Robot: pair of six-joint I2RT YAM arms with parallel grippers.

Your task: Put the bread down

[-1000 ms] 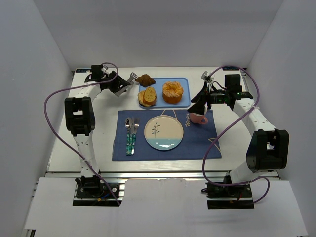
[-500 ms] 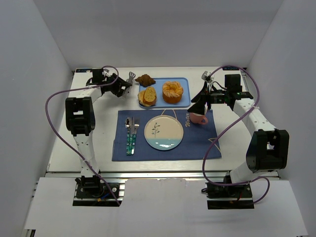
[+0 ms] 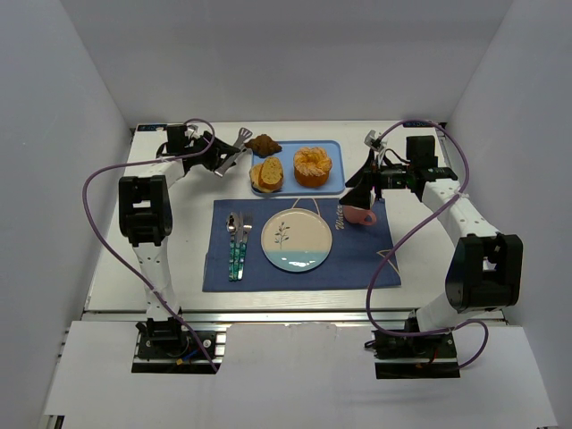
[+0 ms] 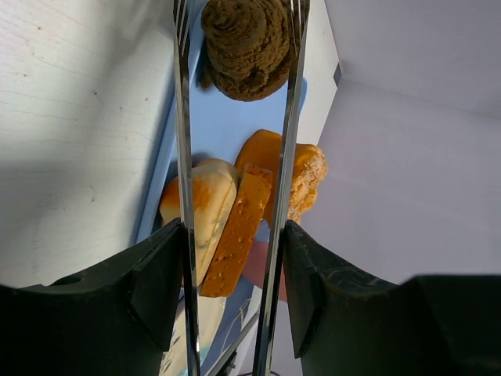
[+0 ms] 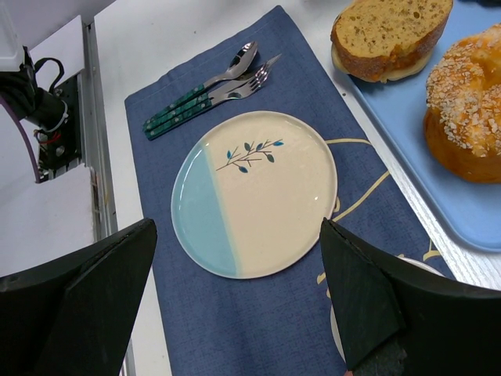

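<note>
My left gripper [image 3: 221,158] is part open around metal tongs [image 3: 236,146], its black fingers [image 4: 168,258] pressing on the two arms [image 4: 183,157]. The tongs point at a dark brown bread [image 3: 263,144] at the far left corner of the blue tray [image 3: 336,152]. In the left wrist view this bread [image 4: 246,47] shows between the tong arms near their tips; I cannot tell if they touch. Sliced bread [image 3: 266,174] and a round seeded bun [image 3: 312,166] lie on the tray. A cream and blue plate [image 3: 296,239] sits empty on the blue mat [image 3: 357,259]. My right gripper [image 3: 361,184] is open and empty above the mat [image 5: 235,227].
A pink cup [image 3: 360,215] stands on the mat's far right corner, under my right gripper. A spoon and fork [image 3: 237,243] lie left of the plate. White walls enclose the table on three sides.
My left wrist has turned and carried the tongs a little right, toward the dark brown bread. The right arm has not moved.
</note>
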